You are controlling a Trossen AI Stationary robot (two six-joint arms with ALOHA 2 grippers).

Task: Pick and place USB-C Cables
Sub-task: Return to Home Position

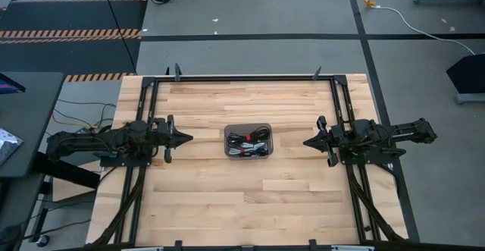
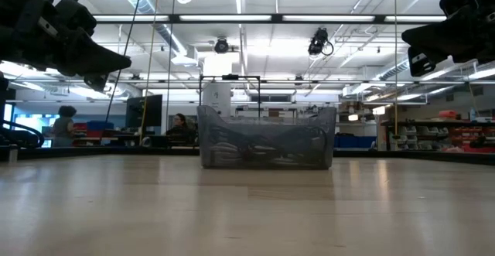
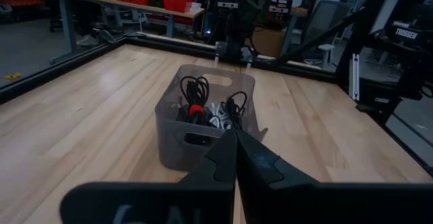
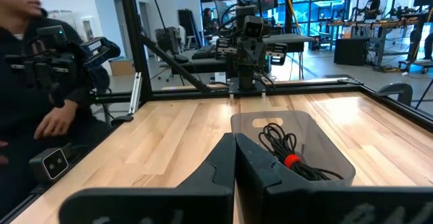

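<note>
Several coiled USB-C cables [image 1: 248,142], black and white, one with a red band [image 3: 195,109], lie inside a grey translucent tray [image 1: 228,152] at the table's middle. The tray stands on its base on the wood. My left gripper [image 1: 189,138] hovers left of the tray, shut and empty, pointing at it. My right gripper [image 1: 306,141] hovers right of the tray, shut and empty, pointing at it. In the right wrist view a black coil with a red band [image 4: 291,160] shows in the tray [image 4: 325,139].
A black metal frame [image 1: 250,78] runs along the table's far edge and both sides. Bare wood lies all around the tray. A person [image 4: 34,82] sits beyond the table's edge in the right wrist view.
</note>
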